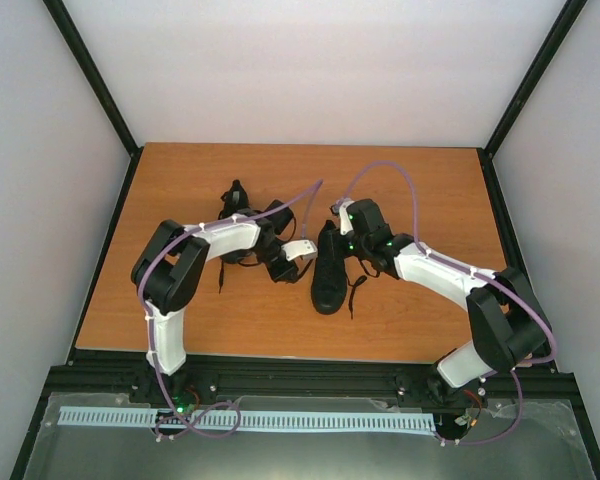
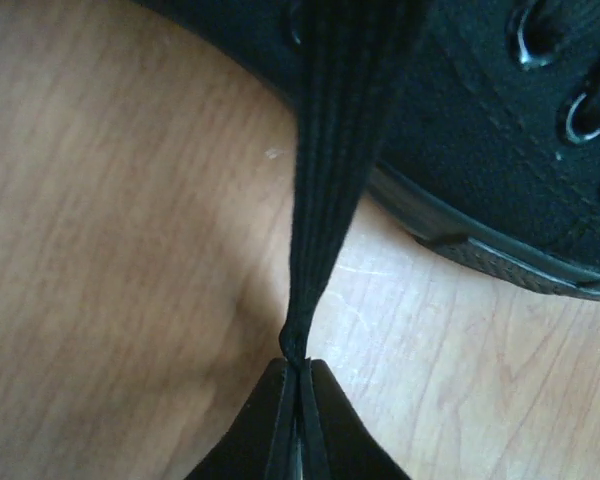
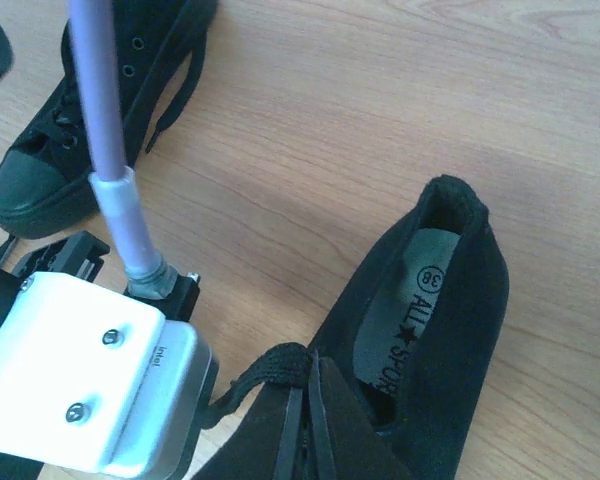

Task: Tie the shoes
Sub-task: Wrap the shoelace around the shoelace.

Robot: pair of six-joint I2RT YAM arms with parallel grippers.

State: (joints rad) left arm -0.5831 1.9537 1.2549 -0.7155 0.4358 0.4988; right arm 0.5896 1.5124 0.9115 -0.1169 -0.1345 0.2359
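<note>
Both jaws pinch laces (image 2: 325, 200); one shoe (image 3: 475, 290) holds a printed grey insole (image 3: 400, 340).

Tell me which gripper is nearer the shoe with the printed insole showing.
Right. The right gripper is shut on a lace at the opening of that shoe; the left gripper pinches a taut lace to its left, with bare table between.

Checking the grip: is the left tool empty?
No, the left tool is pinched shut on a black lace leading up to the shoe.
</note>
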